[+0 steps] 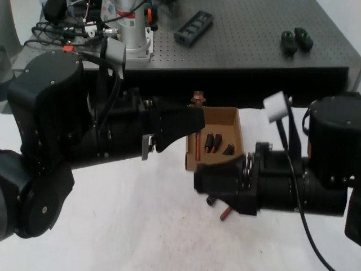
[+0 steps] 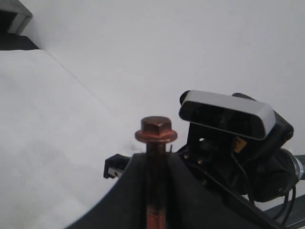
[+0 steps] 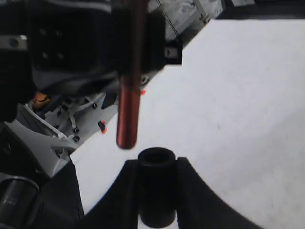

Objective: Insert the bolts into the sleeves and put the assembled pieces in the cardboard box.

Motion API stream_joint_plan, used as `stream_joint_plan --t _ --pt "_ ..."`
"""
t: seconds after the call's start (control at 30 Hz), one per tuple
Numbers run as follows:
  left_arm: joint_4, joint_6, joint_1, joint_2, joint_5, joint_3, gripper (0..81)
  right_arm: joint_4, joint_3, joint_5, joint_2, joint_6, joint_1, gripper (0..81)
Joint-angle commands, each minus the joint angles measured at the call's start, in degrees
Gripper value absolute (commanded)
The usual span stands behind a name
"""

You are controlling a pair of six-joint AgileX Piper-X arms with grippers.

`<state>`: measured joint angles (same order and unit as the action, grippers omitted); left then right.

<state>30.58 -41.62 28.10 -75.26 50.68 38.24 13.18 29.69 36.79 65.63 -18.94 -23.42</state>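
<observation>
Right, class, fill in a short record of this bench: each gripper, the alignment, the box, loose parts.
Left gripper: shut on copper-coloured hex-head bolt
Right gripper: shut on black cylindrical sleeve
Alignment: bolt tip near sleeve mouth, slightly off to one side, not inserted
Brown cardboard box: holds several small dark pieces
Loose parts: second copper bolt on white cloth by right gripper

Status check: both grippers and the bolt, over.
Left gripper shut on bolt. Right gripper shut on sleeve. Bolt tip near sleeve mouth, not inserted. Nothing between.
</observation>
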Motion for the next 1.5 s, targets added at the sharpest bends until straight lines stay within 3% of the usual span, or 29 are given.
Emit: stream_joint_plan --t 0.0,0.97,1.23,1.47 --pt "1.69 -0.81 -0.1 0.19 2.73 0.25 0.6 5.14 0.23 -0.29 0.61 -2.05 0.01 1.1" --pt "1.69 -0.7 -0.1 0.19 2.71 0.25 0.6 3.89 0.23 10.36 0.61 -1.85 0.01 1.1" --pt "1.69 -0.35 -0.1 0.19 2.57 0.25 0.6 4.84 0.23 11.17 0.61 -1.85 0.01 1.1" --pt "1.69 -0.35 -0.1 0.19 2.7 0.25 0.6 7.48 0.23 7.72 0.61 -1.85 0.01 1.1"
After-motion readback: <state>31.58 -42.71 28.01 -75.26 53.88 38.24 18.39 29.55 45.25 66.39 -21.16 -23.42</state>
